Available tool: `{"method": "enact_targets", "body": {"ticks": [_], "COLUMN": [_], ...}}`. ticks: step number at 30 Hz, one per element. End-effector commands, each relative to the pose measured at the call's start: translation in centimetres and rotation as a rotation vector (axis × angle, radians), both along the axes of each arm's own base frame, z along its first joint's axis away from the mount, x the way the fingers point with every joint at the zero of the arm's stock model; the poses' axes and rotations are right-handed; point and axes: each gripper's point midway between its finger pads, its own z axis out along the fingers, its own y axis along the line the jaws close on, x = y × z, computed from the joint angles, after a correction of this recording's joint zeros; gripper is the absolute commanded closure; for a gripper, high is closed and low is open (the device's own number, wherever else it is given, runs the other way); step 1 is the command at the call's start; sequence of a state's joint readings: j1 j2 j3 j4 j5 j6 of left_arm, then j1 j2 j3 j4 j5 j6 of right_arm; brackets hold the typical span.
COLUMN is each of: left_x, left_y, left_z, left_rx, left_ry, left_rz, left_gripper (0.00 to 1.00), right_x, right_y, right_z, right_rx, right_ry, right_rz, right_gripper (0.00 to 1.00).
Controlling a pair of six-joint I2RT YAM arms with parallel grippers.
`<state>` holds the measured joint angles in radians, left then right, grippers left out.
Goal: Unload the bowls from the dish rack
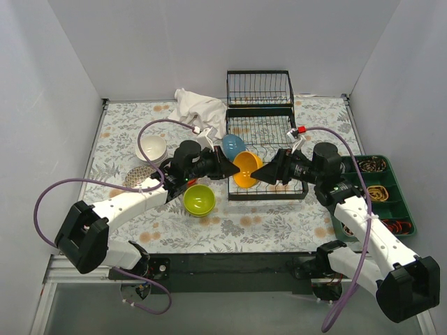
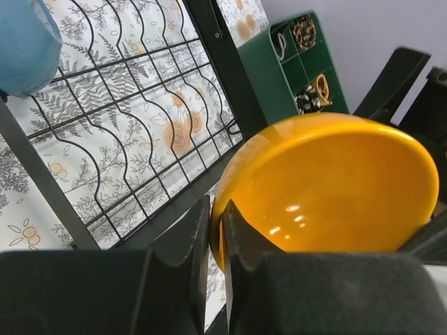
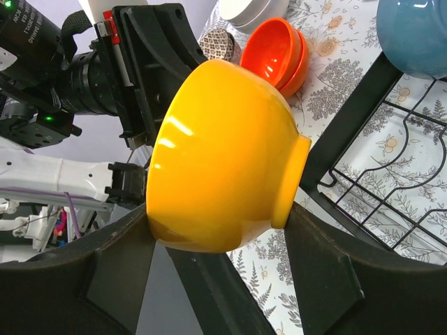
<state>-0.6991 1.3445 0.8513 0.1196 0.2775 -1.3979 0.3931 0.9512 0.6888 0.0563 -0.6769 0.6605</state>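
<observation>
My left jaws are clenched on the rim of the yellow bowl [image 1: 246,169] [image 2: 328,188] [image 3: 220,160]. In the left wrist view the rim sits between my two left fingers [image 2: 192,241], and I look into the shiny inside of the bowl. My right jaws are grasping the same bowl from its other side. One right finger [image 3: 122,262] is on the bowl's round wall and the other is on its foot. So both my arms hold this one bowl, and it is tipped on its side.

From above, the yellow bowl is over the 6 o'clock edge of the dish rack [image 1: 258,107] [image 2: 220,63] [image 3: 349,118]. The blue bowl [image 1: 232,145] [image 2: 24,42] [image 3: 415,35] is in the rack, at 11 o'clock from the yellow one.

On the desk [image 1: 279,223], the green bowl [image 1: 199,199] stands at 8 o'clock from the yellow bowl. The white bowl [image 1: 151,148] [image 3: 248,8] is far off at 10 o'clock, with a patterned bowl [image 1: 137,176] [image 3: 220,45] near it. The right wrist view also shows an orange bowl [image 3: 276,49] beside those. A white cloth [image 1: 199,108] lies at 10 o'clock from the rack. The green tray [image 1: 349,227] [image 2: 269,77] is at 4 o'clock from it.
</observation>
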Motion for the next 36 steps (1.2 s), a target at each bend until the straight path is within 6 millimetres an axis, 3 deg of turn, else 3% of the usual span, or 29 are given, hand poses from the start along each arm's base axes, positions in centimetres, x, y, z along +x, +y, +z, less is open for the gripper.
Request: {"method": "enact_targets", "body": {"ticks": [1,10,13,16,19,22,24,30,36], "left_x": [0.3,0.6,0.8,0.9,1.0,1.2,1.1,1.6,0.9], "left_y": [-0.8,0.1,0.5,1.0,1.8,2.8,3.5,7.8,15.5], "left_z": [1.5,1.5,1.5,1.5,1.4,0.9,0.7,0.2,-2.3], "left_rx": [-0.029,0.002,0.014,0.029,0.052,0.089,0.112,0.217,0.351], "left_ry": [-0.043,-0.083,-0.087,-0.089,-0.090,-0.077,-0.066,-0.038,0.146], "left_rz": [-0.023,0.015,0.033,0.060,0.090,0.139,0.167,0.343,0.605], "left_gripper": [0.99,1.00,1.00,1.00,1.00,1.00,1.00,1.00,1.00], "right_x": [-0.5,-0.3,-0.4,-0.4,-0.3,-0.3,-0.3,0.6,2.1], "right_y": [0.6,0.6,0.5,0.4,0.3,0.2,0.1,-0.7,-2.1], "right_z": [2.3,1.8,1.7,1.4,1.3,1.0,0.9,0.9,-0.5], "right_rx": [0.064,0.059,0.059,0.055,0.051,0.038,0.021,-0.067,-0.218], "right_ry": [-0.074,-0.061,-0.061,-0.057,-0.059,-0.051,-0.058,-0.098,-0.124], "right_rz": [0.052,0.039,0.039,0.030,0.020,0.019,0.017,-0.027,-0.091], "right_gripper": [0.89,0.81,0.72,0.54,0.24,0.07,0.03,0.01,0.01]}}
